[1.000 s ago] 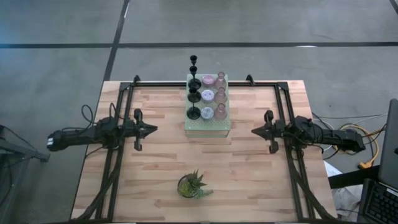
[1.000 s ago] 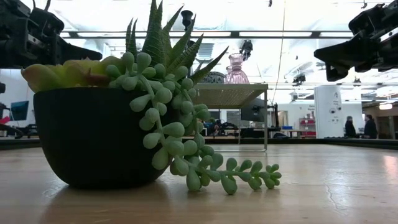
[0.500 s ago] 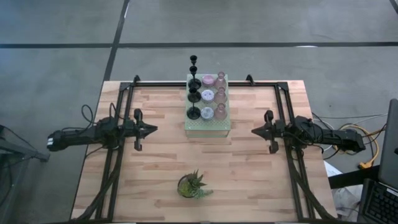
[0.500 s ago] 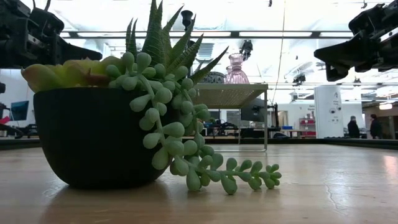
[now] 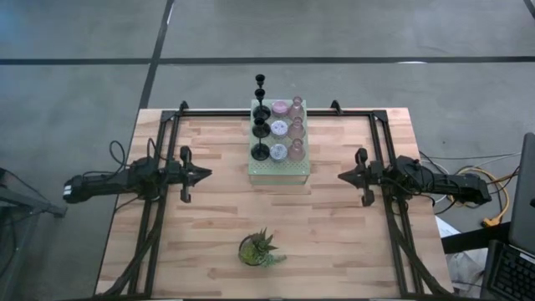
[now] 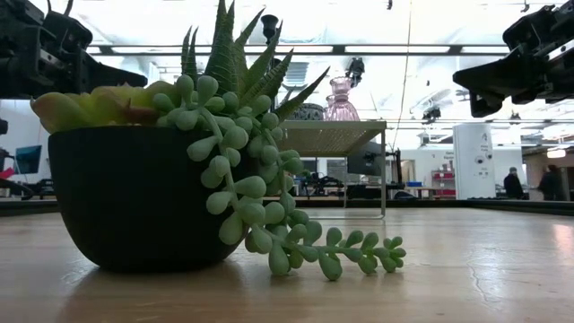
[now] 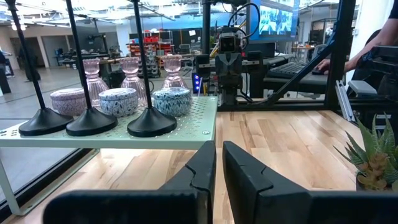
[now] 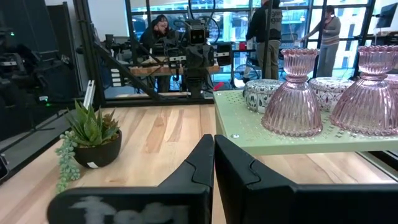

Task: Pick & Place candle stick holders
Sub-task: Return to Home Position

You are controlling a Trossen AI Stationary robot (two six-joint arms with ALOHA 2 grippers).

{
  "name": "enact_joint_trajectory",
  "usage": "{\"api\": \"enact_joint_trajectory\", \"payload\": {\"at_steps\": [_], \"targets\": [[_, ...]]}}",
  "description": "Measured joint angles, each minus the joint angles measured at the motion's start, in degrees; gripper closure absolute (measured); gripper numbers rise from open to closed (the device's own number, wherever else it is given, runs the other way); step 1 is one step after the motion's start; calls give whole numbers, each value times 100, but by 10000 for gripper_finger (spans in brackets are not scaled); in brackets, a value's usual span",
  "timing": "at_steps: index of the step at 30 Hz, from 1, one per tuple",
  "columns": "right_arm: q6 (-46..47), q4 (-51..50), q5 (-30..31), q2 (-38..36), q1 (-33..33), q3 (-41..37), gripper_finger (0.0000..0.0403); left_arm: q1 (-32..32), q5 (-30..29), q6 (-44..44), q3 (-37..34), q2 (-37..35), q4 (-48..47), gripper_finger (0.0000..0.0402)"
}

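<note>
Six candle stick holders and three round tins stand on top of a pale green perforated box (image 5: pixel 280 163) at the table's far middle: three black ones (image 5: pixel 260 128) with round bases and thin stems on the left, three squat lilac-grey tins (image 5: pixel 278 129) in the middle, three pink glass holders (image 5: pixel 296 128) on the right. They also show in the left wrist view (image 7: pixel 118 102) and the right wrist view (image 8: pixel 292 99). My left gripper (image 5: pixel 207 174) hovers left of the box, shut and empty. My right gripper (image 5: pixel 341 176) hovers right of the box, shut and empty.
A spiky green plant in a dark pot (image 5: pixel 257 249) stands near the table's front middle, trailing stems onto the wood. Black frame rails (image 5: pixel 167 150) run along the table's left, right and far sides. People show in the room beyond the table.
</note>
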Motion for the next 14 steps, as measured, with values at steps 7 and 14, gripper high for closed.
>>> {"api": "enact_joint_trajectory", "payload": {"at_steps": [7,14], "targets": [[0,0,0,0,0,0,394,0,0,0,0,0,0,368],[0,0,0,0,0,0,394,0,0,0,0,-1,0,369]]}}
